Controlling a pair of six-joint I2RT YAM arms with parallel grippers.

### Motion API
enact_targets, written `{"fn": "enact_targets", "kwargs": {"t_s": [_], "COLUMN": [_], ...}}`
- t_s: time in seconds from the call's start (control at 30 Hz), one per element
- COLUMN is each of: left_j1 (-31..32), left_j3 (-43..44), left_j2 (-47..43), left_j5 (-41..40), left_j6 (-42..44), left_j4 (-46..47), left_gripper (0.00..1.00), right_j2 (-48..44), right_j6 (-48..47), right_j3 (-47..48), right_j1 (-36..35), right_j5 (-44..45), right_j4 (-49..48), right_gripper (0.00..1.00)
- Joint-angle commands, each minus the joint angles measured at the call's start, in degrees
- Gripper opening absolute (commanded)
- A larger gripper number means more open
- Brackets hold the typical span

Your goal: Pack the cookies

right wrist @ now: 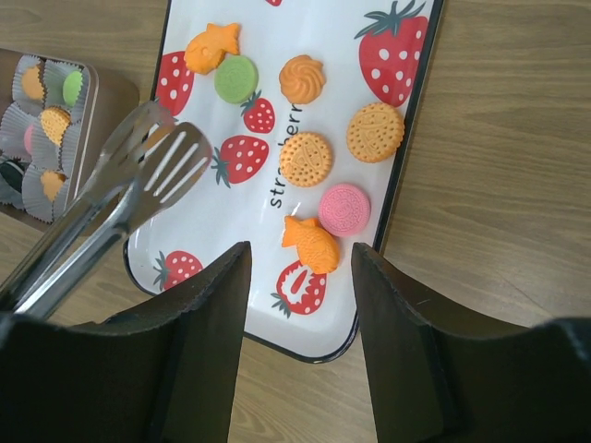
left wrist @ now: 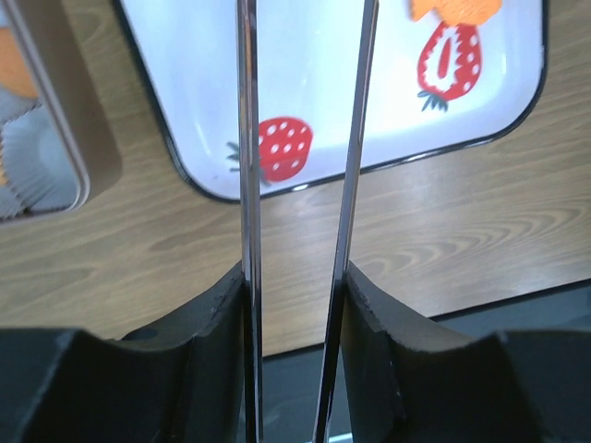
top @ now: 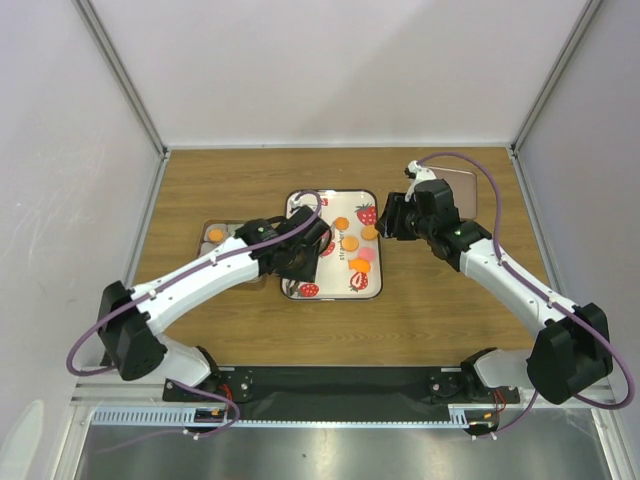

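Note:
Several cookies (right wrist: 306, 159) lie on the white strawberry-print tray (right wrist: 214, 217): orange rounds, a green one (right wrist: 235, 78), a pink one (right wrist: 344, 209), an orange fish shape (right wrist: 314, 244). My left gripper (left wrist: 294, 272) is shut on metal tongs (left wrist: 247, 138), whose two blades stand slightly apart over the tray's near left corner. The tong tips (right wrist: 152, 171) are empty. My right gripper (right wrist: 300, 254) hovers open above the tray's far right corner, holding nothing. From above, the left gripper (top: 300, 255) covers the tray's left side and the right gripper (top: 390, 215) is by its far right corner.
A brown box (right wrist: 88, 101) with white paper cups sits left of the tray; some cups hold cookies. From above, the box (top: 215, 235) is partly hidden under the left arm. A flat tan lid (top: 470, 190) lies at the back right.

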State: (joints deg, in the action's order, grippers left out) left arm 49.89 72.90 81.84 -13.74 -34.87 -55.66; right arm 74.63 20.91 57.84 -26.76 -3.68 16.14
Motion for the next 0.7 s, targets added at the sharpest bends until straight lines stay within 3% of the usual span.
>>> {"fn": "enact_targets", "kwargs": {"t_s": [0.0,0.67], "left_j1": [0.38,-0.76], "left_j3": [3.38,15.07], "left_j2": [1.47,19.49], "left_j5": [0.64,-4.54], "left_j6": [2.09,8.68], "left_j4": [5.38,6.62], "left_gripper": [0.45,0.48], "right_j2": [-1.86,-2.3], "right_j6": [-0.25,-0.43], "right_j3": [1.48,1.39], "right_j1": [0.22,0.13], "right_j5": [1.05,0.52], "right_j4": [-0.58,-0.76], "right_gripper": [0.54,0.54]}}
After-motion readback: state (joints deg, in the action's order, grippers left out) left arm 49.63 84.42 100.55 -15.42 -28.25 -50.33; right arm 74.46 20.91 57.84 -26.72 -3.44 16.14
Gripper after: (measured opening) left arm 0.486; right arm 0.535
